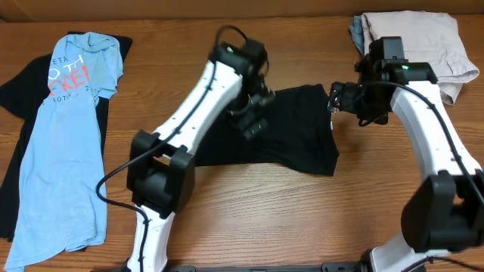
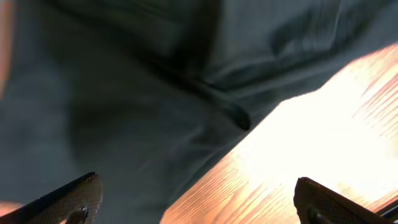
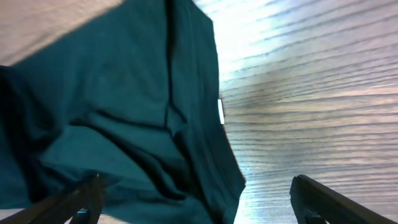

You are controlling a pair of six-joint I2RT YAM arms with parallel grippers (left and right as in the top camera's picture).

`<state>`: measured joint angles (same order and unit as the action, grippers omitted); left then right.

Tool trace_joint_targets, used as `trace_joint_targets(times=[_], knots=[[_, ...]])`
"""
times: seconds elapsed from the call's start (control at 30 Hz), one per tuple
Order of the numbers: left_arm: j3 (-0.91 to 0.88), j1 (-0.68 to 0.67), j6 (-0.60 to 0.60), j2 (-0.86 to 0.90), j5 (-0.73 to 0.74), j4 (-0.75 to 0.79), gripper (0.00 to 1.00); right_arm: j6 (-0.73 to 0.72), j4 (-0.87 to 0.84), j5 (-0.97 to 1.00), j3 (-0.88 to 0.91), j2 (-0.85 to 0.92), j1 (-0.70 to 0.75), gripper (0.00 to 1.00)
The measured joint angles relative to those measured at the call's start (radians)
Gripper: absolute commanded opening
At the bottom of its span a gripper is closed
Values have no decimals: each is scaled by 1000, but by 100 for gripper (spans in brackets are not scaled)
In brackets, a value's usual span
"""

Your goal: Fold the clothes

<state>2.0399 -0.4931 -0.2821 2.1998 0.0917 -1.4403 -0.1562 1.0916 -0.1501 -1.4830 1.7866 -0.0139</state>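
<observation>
left hand and right hand spread, empty, over the black t-shirt; limp, light cloth, likely best pinched at a corner.

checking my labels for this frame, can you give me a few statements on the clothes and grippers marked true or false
1. The left gripper and the right gripper are both open and hold nothing. True.
2. The black T-shirt is spread out at full length. False: it lies folded into a compact shape in the middle of the table.
3. The light blue T-shirt lies at the left, on top of a dark garment. True.
4. The clothes in the far right corner are red. False: those are beige clothes, folded in a pile.
5. The right gripper is over the light blue T-shirt. False: it is at the right edge of the black T-shirt.
</observation>
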Motion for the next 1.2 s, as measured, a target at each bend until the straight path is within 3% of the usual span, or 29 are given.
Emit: trace_joint_targets(times=[0.33,0.77,1.2], knots=[[275,122,90,0,-7,-113,100,50,-20,-59,0,164,1,100],[291,237,120,0,-11,-168,100,142,-60,-256,0,300,66,94],[291,300,120,0,-12,-174,100,180,-137,-383,42,311,71,87]])
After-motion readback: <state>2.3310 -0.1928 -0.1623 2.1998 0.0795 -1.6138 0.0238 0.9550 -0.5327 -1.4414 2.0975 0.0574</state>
